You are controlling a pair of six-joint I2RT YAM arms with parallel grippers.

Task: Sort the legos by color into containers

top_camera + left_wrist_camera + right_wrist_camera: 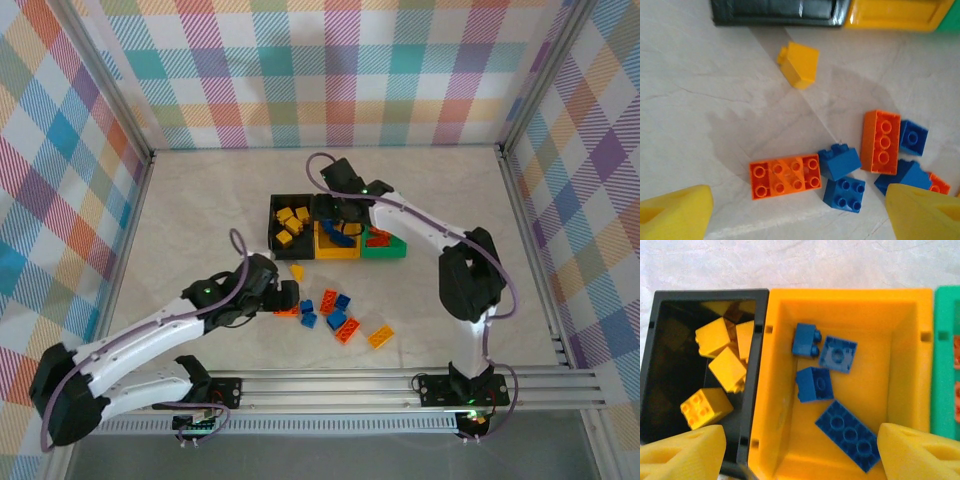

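The right gripper (800, 457) hovers over the yellow-orange bin (850, 302), jaws apart and empty. Four blue bricks (847, 435) lie inside, and yellow bricks (727, 367) sit in the black bin (760, 390) to its left. Nearer, the left gripper (800, 215) hangs with jaws apart over an orange brick (785, 176) that touches a loose blue brick (840, 161). Sorting looks about half done. Next, I judge, the left arm must settle astride the orange brick — sparing its blue neighbour — and carry it to the green bin (942, 365), far right.

Loose legos (785, 177) before the containers (337, 254)
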